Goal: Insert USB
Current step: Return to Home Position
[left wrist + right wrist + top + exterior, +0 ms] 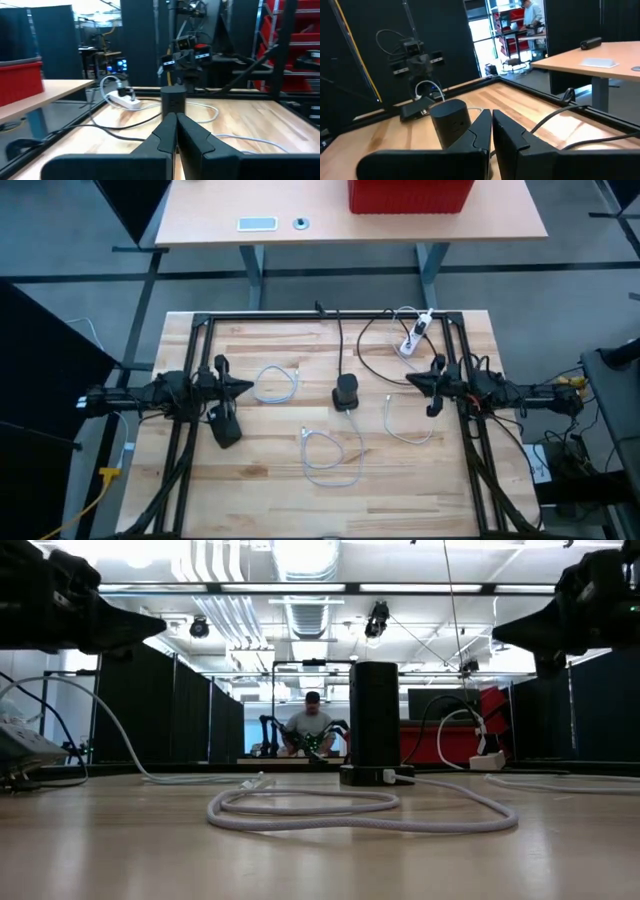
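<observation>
Your left tool (250, 387) and right tool (408, 380) both hang above the desk (260, 490), each with its fingers pressed together on nothing and its tips aimed at the other. The black outlet extension (345, 393) stands upright between them, apart from both and nearer the right tool. One white USB cable (277, 385) lies coiled just ahead of the left tool's tips, another (405, 425) curls just beside the right tool, and a third (330, 455) loops close by the extension.
</observation>
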